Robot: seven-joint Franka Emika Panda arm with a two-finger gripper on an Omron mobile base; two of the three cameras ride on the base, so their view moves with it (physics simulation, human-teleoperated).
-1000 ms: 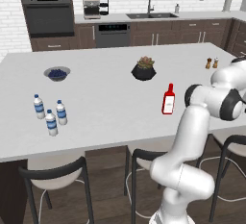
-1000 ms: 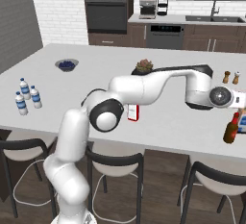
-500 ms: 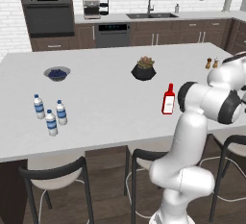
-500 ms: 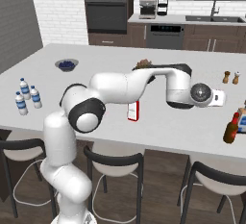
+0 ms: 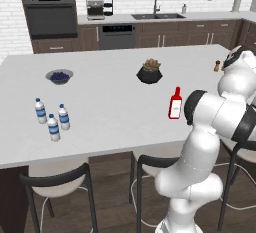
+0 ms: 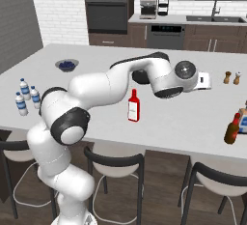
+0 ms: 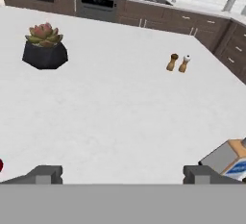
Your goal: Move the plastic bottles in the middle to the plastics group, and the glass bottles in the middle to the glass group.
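The red bottle (image 5: 175, 103) (image 6: 133, 105) with a white label stands upright mid-counter. A dark brown bottle (image 6: 232, 129) stands near the front right edge. The glass group is at the front right. Three water bottles (image 5: 52, 120) (image 6: 26, 96) form the plastics group at the left. The plastic bottle of the middle is out of view. My gripper (image 6: 206, 81) (image 7: 123, 174) hovers open and empty over bare counter, between the red bottle and the glass group.
A dark pot with a succulent (image 5: 150, 71) (image 7: 44, 45) sits behind the red bottle. A bowl of blueberries (image 5: 59, 76) is at the far left. A square bottle stands beside the dark brown bottle. Stools line the front edge.
The arm has swung left and back, carrying the open hand away from above the dark brown bottle toward the counter's middle. No bottle has moved.
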